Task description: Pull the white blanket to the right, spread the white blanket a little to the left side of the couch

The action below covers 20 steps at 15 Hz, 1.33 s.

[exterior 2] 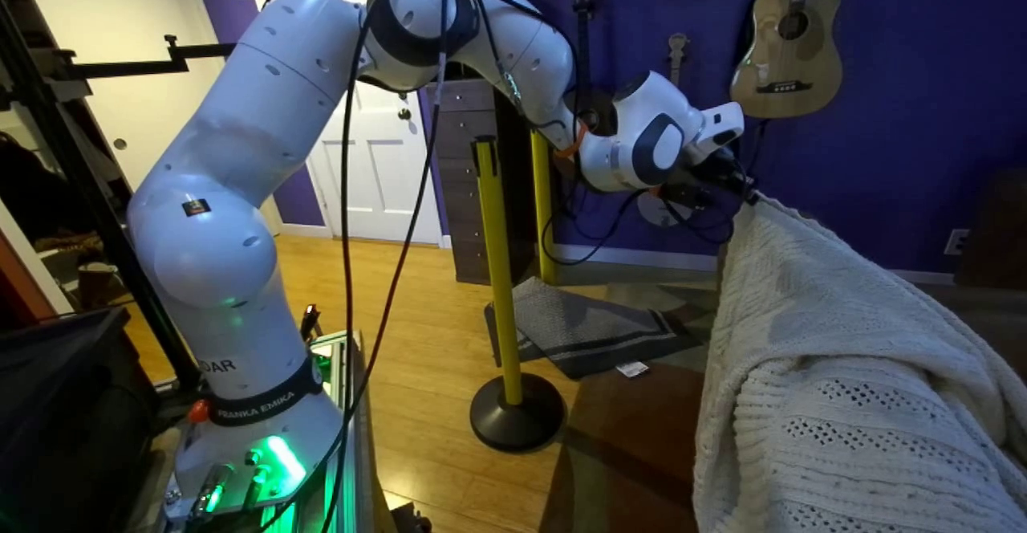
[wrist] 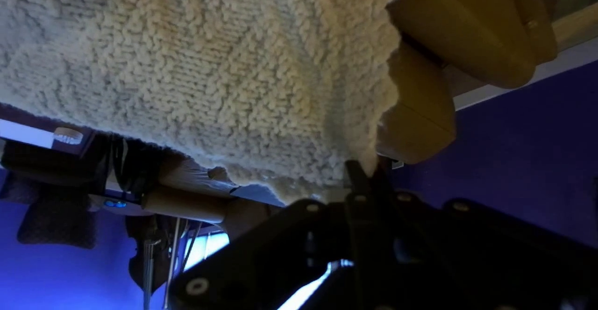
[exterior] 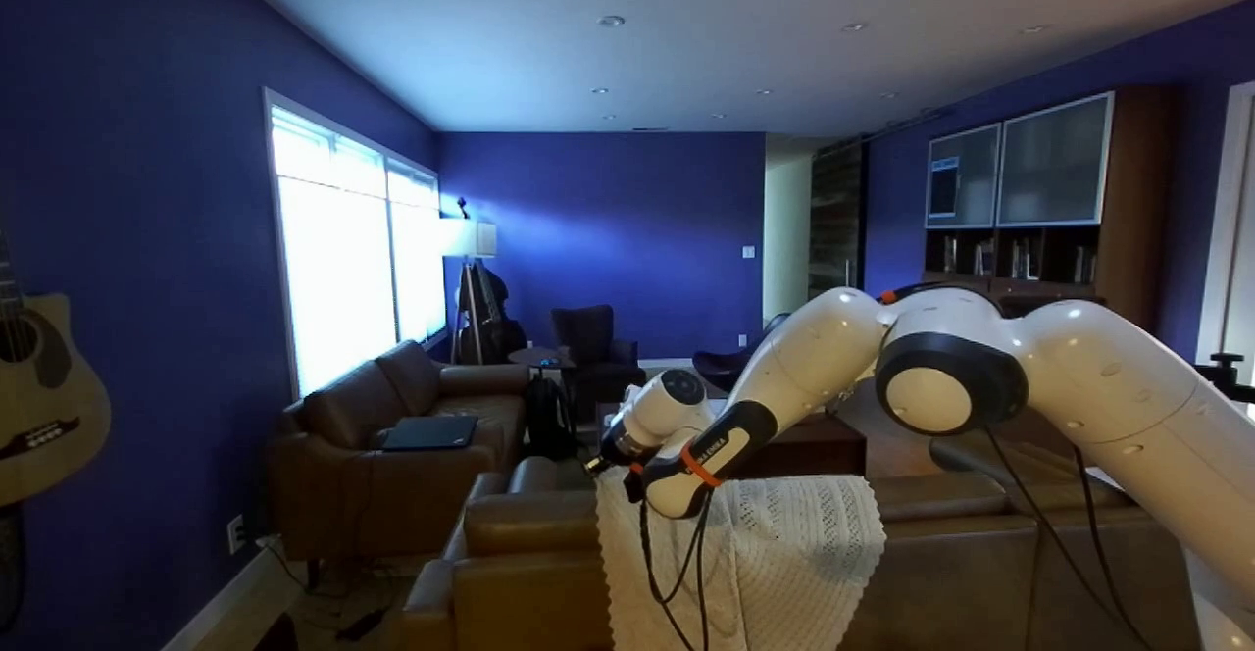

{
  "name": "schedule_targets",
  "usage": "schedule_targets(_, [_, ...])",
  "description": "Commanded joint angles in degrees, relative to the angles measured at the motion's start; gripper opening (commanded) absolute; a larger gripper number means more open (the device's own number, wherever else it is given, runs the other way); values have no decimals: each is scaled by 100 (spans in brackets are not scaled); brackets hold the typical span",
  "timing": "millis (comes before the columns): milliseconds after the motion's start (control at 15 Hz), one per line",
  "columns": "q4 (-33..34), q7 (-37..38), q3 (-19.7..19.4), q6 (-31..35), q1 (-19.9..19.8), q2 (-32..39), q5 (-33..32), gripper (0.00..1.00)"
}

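The white knit blanket [exterior 2: 834, 356] is draped over the brown leather couch [exterior: 529, 587], one corner raised to a peak at the claw [exterior 2: 751, 194], whose fingers [wrist: 359, 181] are pressed together, pinching it. Two scalloped edges run off from the claw in different directions; just past one, the couch's end is bare leather. Between the claw and the foot of the robot arm [exterior 2: 297, 83] lies open wood floor [exterior 2: 429, 364], with a yellow stanchion [exterior 2: 504, 300] standing there. Beyond the claw, across a gap, is the purple wall [exterior 2: 923, 115] bearing an acoustic guitar [exterior 2: 790, 51]. Below the claw the blanket shows ribs, rows of eyelets and soft folds. Its lower part is cut off in both exterior views; the fingertips look dark and blurred in the wrist view.
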Motion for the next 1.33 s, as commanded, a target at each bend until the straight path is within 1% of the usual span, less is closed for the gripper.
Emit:
schedule_targets(0, [513,-193,-454,-11,581,371,-317,1])
schedule_targets(200, [1050,-320,-784,-97,1005,766,-427,1])
schedule_targets(400, [1527,-557,-883,-40,1210,1133,-522,1])
schedule_targets(600, [1896,-1056,-847,120,1224,1443,-504,1])
schedule_targets(800, [2074,-1635,-574,380,1053,1573,-623,1])
schedule_targets(867, [2090,-1828,-457,526,976,1581,-650,29])
schedule_targets(933, [2077,-1945,-409,595,944,1564,-619,30])
schedule_targets(1000, [1971,-2051,-303,660,899,1465,-564,36])
schedule_targets(1067, [1900,-2114,-282,740,899,1396,-494,42])
schedule_targets(1133, [1697,-2142,-179,698,882,1195,-435,50])
schedule_targets(1267, [1343,-2068,72,434,811,818,-336,64])
